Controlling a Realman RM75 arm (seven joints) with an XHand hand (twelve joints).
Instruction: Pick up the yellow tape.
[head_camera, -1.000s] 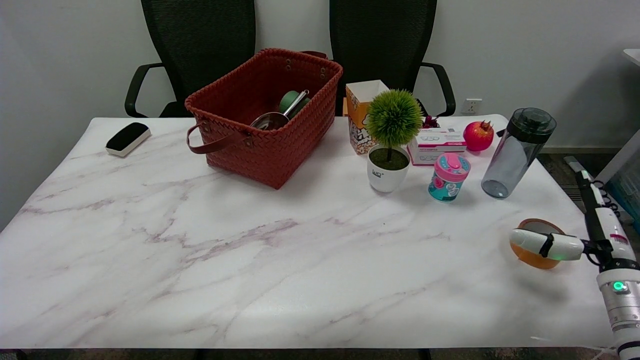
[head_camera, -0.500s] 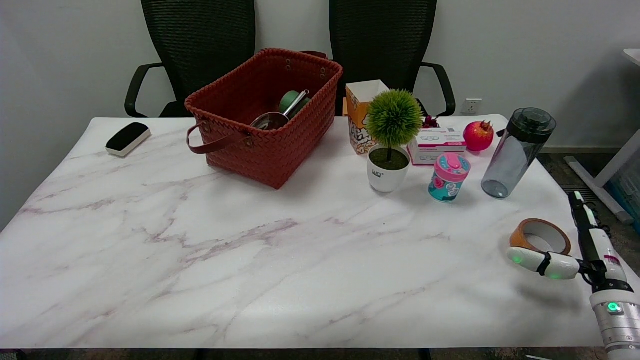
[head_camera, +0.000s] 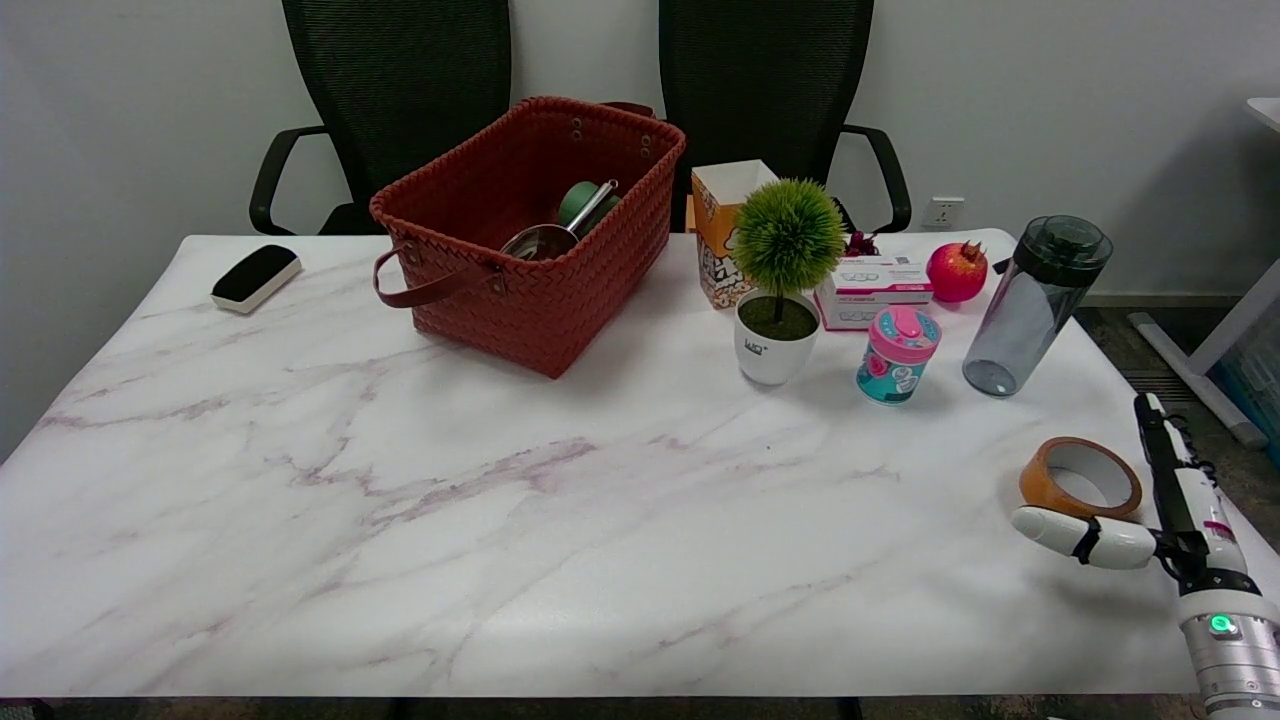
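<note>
Over at the bench's (head_camera: 600, 560) right edge, the yellow tape (head_camera: 1080, 478) lies flat — the right hand (head_camera: 1150, 510) has come down beside it on the near side, fingers (head_camera: 1075, 534) spread apart, holding nothing, so no grasp yet.

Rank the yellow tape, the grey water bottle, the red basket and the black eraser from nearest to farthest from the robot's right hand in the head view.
From the right hand:
1. Yellow tape, just behind it near the table's right edge.
2. Grey water bottle, farther back on the right.
3. Red basket, back centre-left.
4. Black eraser, far back-left corner.
</note>
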